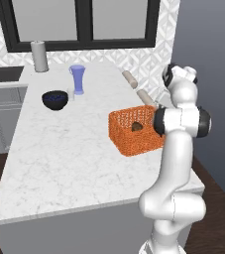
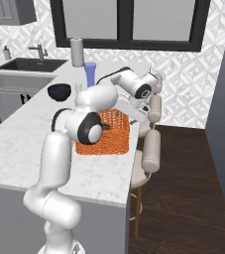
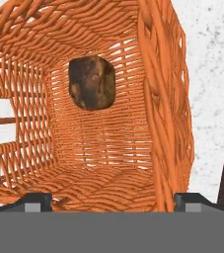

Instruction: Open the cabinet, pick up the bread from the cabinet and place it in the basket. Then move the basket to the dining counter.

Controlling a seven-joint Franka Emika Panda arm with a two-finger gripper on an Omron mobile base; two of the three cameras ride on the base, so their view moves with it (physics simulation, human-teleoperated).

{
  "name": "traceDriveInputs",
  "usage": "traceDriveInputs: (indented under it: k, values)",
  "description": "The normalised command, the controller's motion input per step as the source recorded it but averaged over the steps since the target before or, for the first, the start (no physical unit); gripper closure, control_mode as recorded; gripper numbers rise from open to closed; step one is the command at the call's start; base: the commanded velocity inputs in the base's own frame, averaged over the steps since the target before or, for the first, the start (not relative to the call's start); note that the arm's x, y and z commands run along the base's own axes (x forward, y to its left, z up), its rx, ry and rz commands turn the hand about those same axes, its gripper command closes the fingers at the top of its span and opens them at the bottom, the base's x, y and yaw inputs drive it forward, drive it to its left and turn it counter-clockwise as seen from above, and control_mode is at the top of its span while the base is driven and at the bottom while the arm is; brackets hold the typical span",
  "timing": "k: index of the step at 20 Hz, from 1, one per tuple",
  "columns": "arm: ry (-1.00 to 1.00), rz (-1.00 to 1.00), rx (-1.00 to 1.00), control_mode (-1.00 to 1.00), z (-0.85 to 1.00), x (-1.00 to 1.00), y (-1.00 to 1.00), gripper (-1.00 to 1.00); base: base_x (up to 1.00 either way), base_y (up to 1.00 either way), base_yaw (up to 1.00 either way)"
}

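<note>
1. The basket (image 1: 134,133) is sitting on the white marble desk (image 1: 64,158), near its edge at about 3 o'clock in the left base view, with the bread (image 1: 137,126) lying inside it.
2. In the hand view the basket (image 3: 84,113) is running lengthwise away from the camera, its long axis going from 6 o'clock to 12 o'clock, and the bread (image 3: 92,82) is resting on the woven floor toward the far end.
3. The fingers (image 3: 108,201) are spread wide at the basket's near rim, one tip at each bottom corner, grasping nothing.
4. In the right base view the arm is bending over the basket (image 2: 106,136).
5. A dark bowl (image 1: 55,99) and a blue cup (image 1: 77,79) are standing toward 11 o'clock from the basket, well apart from it.
</note>
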Motion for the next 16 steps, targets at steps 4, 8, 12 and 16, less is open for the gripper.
traceDriveInputs:
  k: [4,8,12,16]
  values:
    - [0.00,-0.10,0.00,-1.00,0.56,-1.00,0.00,-1.00,0.00,0.00,0.00]
    - [0.00,-0.13,0.00,-1.00,0.51,-1.00,-0.03,-1.00,0.00,0.00,0.00]
    - [0.00,-0.14,0.00,-1.00,0.52,-1.00,0.00,-1.00,0.00,0.00,0.00]
    - [0.00,-0.08,-0.04,-1.00,0.41,-1.00,0.19,-1.00,0.00,0.00,0.00]
